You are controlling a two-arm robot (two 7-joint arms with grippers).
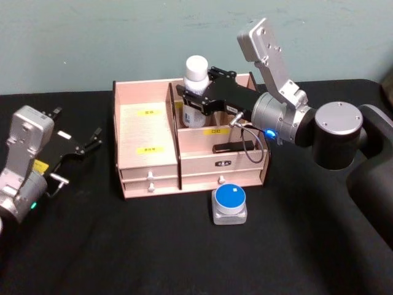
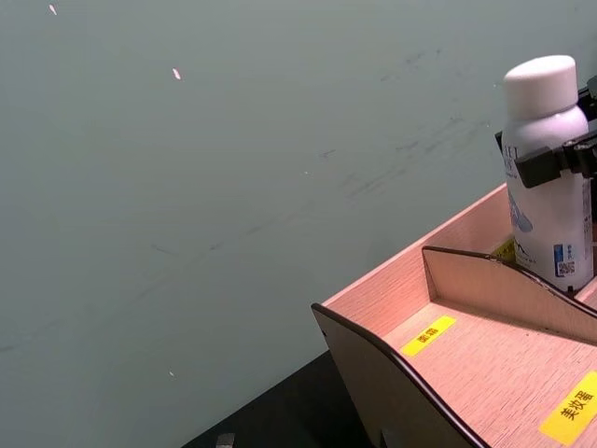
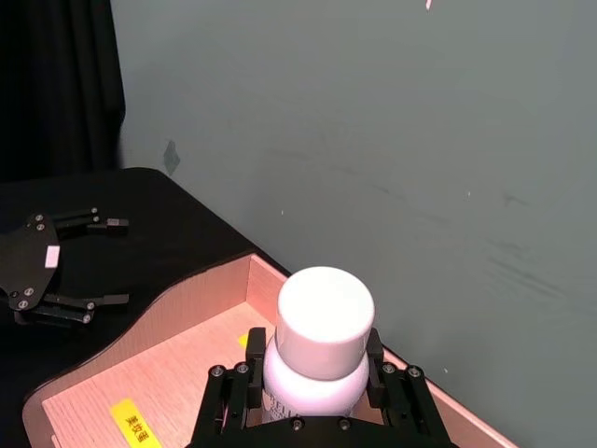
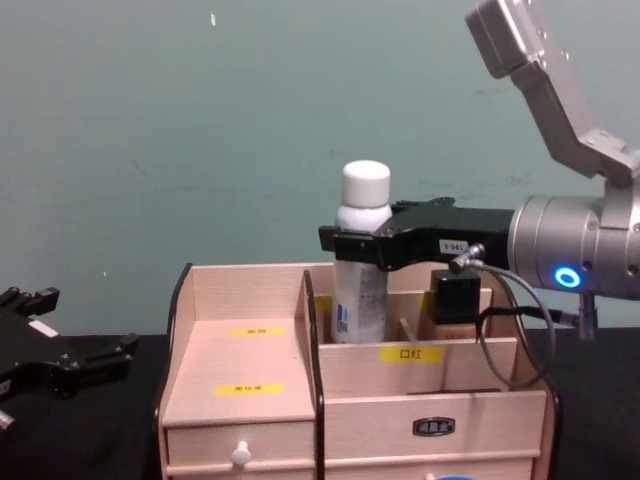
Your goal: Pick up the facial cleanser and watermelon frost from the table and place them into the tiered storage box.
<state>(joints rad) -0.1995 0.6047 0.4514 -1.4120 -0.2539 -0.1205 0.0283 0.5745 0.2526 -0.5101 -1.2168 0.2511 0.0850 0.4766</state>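
Facial cleanser (image 1: pixel 196 66): white bottle, white cap, upright in R hand (image 1: pixel 194 102).

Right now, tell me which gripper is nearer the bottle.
Right. The right gripper is clamped around the bottle in the box; the left gripper is open, away to the left of the box.
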